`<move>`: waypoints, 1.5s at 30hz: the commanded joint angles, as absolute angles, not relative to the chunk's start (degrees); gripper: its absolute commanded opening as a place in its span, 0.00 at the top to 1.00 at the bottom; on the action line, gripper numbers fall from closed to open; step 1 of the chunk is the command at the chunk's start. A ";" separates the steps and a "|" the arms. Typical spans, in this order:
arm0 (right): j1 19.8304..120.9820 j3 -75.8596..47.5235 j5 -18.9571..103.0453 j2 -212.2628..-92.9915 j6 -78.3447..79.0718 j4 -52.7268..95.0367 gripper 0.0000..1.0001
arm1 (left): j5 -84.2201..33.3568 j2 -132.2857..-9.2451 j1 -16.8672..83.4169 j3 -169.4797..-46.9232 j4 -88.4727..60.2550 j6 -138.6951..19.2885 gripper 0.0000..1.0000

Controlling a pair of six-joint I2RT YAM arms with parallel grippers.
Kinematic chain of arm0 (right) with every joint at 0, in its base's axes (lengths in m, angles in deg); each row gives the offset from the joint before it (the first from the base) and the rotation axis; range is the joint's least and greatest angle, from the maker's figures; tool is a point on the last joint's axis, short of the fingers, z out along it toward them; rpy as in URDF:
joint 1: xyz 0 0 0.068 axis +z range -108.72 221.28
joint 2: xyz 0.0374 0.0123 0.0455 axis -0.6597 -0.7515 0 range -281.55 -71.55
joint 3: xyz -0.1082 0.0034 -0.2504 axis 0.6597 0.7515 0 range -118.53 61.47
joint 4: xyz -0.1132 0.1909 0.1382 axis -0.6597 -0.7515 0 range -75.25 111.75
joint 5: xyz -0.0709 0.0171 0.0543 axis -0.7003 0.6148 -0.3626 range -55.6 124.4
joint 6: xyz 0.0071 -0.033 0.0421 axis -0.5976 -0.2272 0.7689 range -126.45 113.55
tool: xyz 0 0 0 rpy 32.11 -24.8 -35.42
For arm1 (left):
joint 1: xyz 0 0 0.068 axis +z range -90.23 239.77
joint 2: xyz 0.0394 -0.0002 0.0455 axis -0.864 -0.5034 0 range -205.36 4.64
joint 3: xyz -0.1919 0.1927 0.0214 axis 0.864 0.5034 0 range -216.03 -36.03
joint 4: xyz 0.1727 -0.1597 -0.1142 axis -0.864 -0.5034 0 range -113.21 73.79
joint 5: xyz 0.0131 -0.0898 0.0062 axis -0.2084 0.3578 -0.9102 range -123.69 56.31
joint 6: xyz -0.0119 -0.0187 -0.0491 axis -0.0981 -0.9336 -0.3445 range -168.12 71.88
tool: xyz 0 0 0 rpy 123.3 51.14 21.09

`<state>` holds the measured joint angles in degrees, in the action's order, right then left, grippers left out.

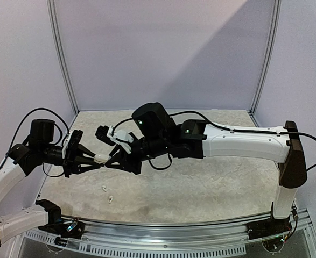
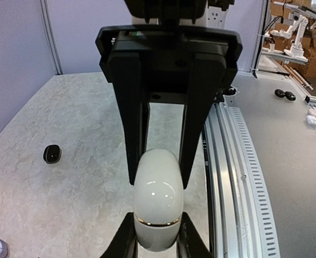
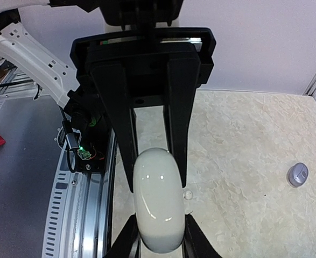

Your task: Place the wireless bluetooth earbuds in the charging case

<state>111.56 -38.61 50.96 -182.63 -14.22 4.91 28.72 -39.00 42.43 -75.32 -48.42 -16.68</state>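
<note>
A glossy white charging case [image 1: 101, 158] hangs above the left side of the table, lid shut, with a thin gold seam in the left wrist view. My left gripper [image 1: 96, 159] is shut on one end of the case [image 2: 158, 193]. My right gripper [image 1: 111, 162] is opening at the other end [image 3: 158, 199]. In each wrist view the other arm's fingers [image 2: 137, 140] [image 3: 120, 129] reach down from the top and flank the case. Two white earbuds [image 1: 104, 188] [image 1: 110, 199] lie on the table below the grippers. One earbud [image 3: 188, 193] shows beside the case.
A black pebble-shaped object [image 2: 52, 154] lies on the table behind and to the right of the case. A greyish-lavender round object [image 3: 297, 174] sits further out on the mat [image 1: 201, 188]. The slotted metal rail [image 2: 238, 177] runs along the table's near edge.
</note>
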 commanded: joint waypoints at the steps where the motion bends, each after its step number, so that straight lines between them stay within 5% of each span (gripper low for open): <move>1: 111.68 -38.86 47.42 -181.24 -13.28 6.17 0.64 | 28.93 -39.09 42.22 -75.30 -50.05 -15.73 1.00; 3: 111.64 -38.65 44.90 -181.29 -12.72 6.81 0.48 | 28.86 -38.86 42.26 -75.36 -50.76 -13.96 1.00; 5: 111.62 -38.24 43.23 -181.24 -12.44 8.50 0.45 | 28.99 -38.34 42.22 -75.47 -51.88 -10.85 1.00; 22: 110.33 -38.27 40.62 -182.59 -10.82 9.91 0.47 | 26.41 -35.55 42.20 -75.93 -61.90 7.12 1.00; 34: 108.74 -38.66 40.94 -184.52 -7.37 7.38 0.46 | 27.52 -34.70 42.27 -71.85 -48.31 -11.97 1.00; 45: 108.69 -40.64 43.22 -183.71 -6.71 8.23 0.26 | 23.00 -35.64 42.75 -66.86 -35.49 -31.32 1.00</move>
